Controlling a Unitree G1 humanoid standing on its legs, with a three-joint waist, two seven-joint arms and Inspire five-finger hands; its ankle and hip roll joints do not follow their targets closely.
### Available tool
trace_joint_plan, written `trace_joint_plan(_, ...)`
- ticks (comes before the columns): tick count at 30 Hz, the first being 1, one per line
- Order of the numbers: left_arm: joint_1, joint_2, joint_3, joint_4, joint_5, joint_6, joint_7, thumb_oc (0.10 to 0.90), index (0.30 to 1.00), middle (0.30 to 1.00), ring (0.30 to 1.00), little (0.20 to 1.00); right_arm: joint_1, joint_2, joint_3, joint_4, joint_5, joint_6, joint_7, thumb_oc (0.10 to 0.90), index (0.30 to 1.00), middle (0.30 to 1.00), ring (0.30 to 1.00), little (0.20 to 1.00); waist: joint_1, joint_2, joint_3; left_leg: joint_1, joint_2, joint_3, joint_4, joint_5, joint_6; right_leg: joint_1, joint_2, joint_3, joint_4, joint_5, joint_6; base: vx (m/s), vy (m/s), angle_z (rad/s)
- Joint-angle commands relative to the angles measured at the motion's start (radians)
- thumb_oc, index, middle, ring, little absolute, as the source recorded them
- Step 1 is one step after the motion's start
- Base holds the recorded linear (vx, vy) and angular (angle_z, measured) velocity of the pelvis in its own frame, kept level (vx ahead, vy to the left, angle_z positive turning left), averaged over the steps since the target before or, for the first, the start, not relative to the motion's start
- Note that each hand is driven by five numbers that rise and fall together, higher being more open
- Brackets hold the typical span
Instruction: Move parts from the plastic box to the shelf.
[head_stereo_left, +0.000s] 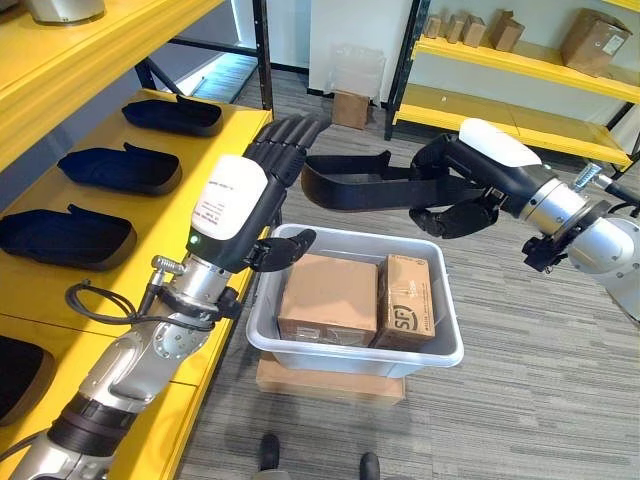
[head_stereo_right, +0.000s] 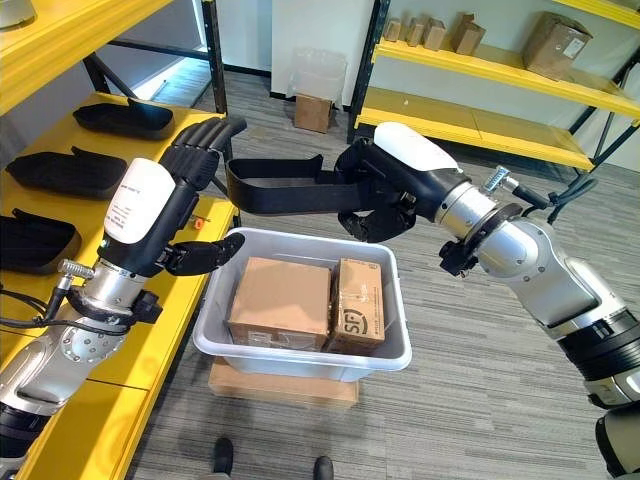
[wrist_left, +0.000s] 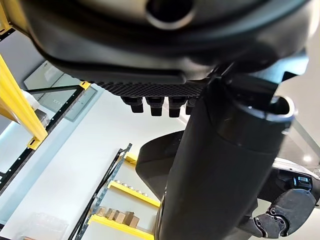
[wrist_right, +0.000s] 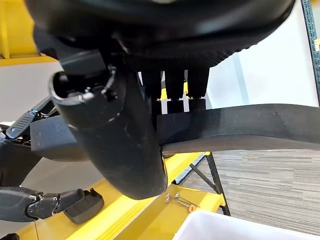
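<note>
Overhead, the right hand (head_stereo_right: 385, 190) holds a long black moulded part (head_stereo_right: 285, 187) in the air above the far rim of the grey plastic box (head_stereo_right: 300, 352), its fingers (head_stereo_left: 455, 218) curled over the far side of the part's held end and its thumb below, on the near side. How firmly the part sits in the palm is hidden by the white cover on the hand's back; the right wrist view shows the fingers wrapped down behind the part (wrist_right: 240, 127), with the thumb in front of it. The part's free end reaches toward the left hand (head_stereo_left: 250, 200), which stands upright just beside it with straight, relaxed fingers (head_stereo_left: 290, 135) and its thumb jutting out over the box's rim. Whether those fingertips touch the part cannot be told from either eye view; in the left wrist view the part's dark end (wrist_left: 157, 165) lies past the fingers, partly covered by the thumb.

Inside the box lie two cardboard cartons (head_stereo_left: 328, 298) side by side, the second (head_stereo_left: 408, 300) standing narrower at the right; anything beneath them is out of sight. The box rests on a flat cardboard piece (head_stereo_left: 330, 382) on the carpeted floor. On the yellow shelf (head_stereo_left: 225, 120) to the left, three more black parts (head_stereo_left: 172, 115) lie in a row, and a fourth is cut off at the lower edge. A farther yellow rack (head_stereo_left: 520, 70) carries small cartons, too small to make out.
</note>
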Motion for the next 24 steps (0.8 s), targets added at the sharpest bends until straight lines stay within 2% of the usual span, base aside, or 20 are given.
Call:
trace_joint_plan(1,-0.062,0.000,-0.021,0.047,-0.003,-0.020,0.063,0.900,1.000,1.000,1.000,1.000,-0.088,0.034,-0.045,0.011,0.059,-0.057,-0.119,0.400,0.300,0.300,0.300,0.300,-0.002,-0.010,-0.175,-0.003,0.117,0.002,-0.042,-0.010,-0.065,0.073,-0.059,-0.029,0.016,-0.116,0.080,0.00,0.000,0.00)
trace_joint_plan(24,-0.175,-0.021,-0.103,0.111,0.012,-0.002,0.080,0.900,1.000,1.000,1.000,1.000,-0.194,0.081,0.016,0.011,0.073,-0.055,-0.128,0.400,0.300,0.300,0.300,0.300,-0.017,-0.016,-0.167,0.006,0.111,0.023,-0.042,-0.021,-0.051,0.058,-0.068,0.000,0.018,-0.112,0.082,0.00,0.003,-0.03)
